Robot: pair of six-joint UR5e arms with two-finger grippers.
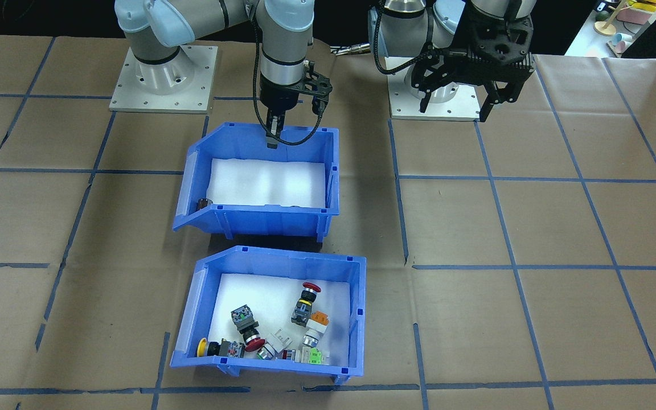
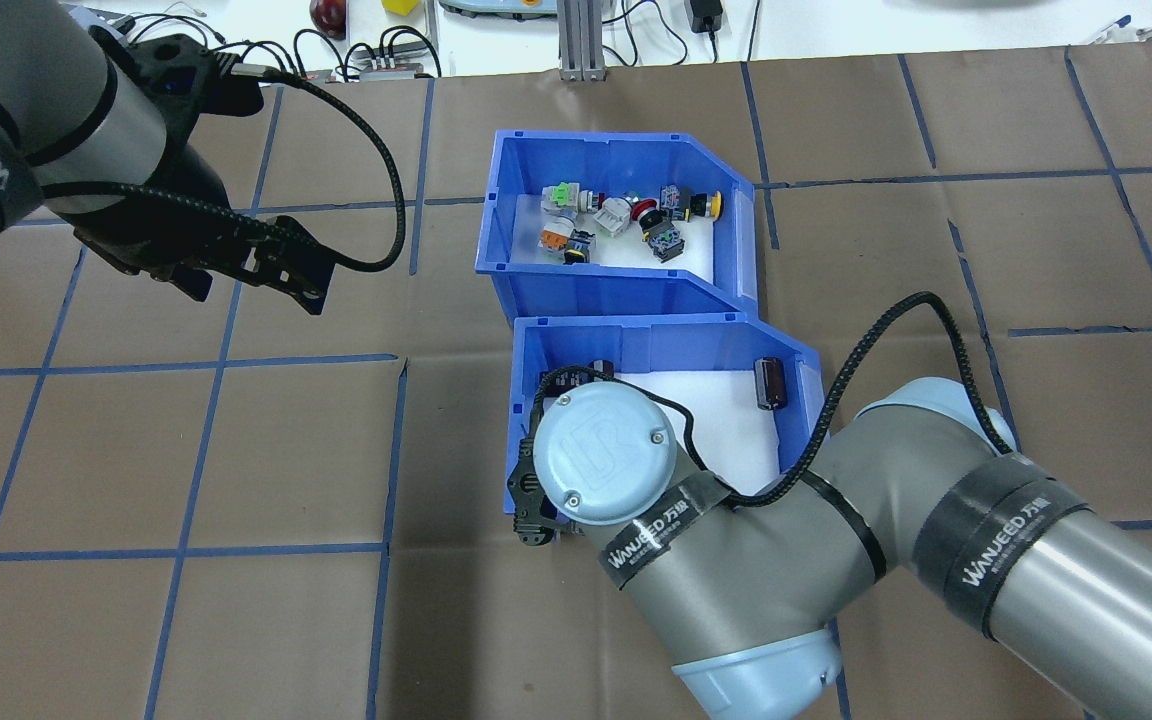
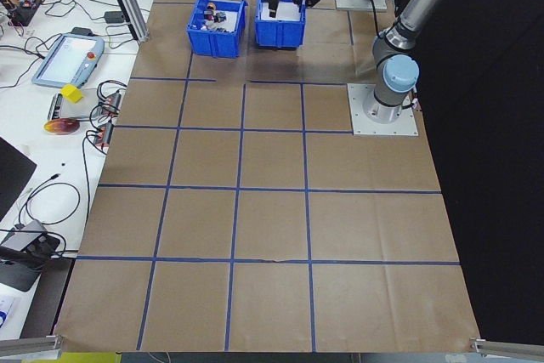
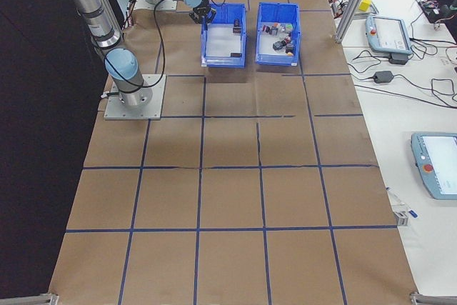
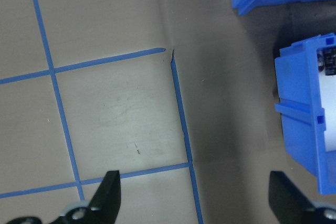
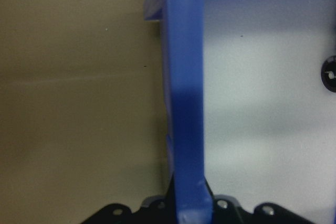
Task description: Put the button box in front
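The button box (image 1: pixel 274 313) — a blue plastic open-front bin with a white liner, holding red-capped, orange, green and yellow push-button switches — sits on the brown paper-covered table (image 1: pixel 533 228), on the far side from our bases, just beside a second blue plastic bin (image 1: pixel 259 182). Our right gripper (image 1: pixel 272 139) is clamped on that second bin's rear wall. Our left gripper (image 1: pixel 458 102) hangs spread wide above bare table — well apart from both bins.
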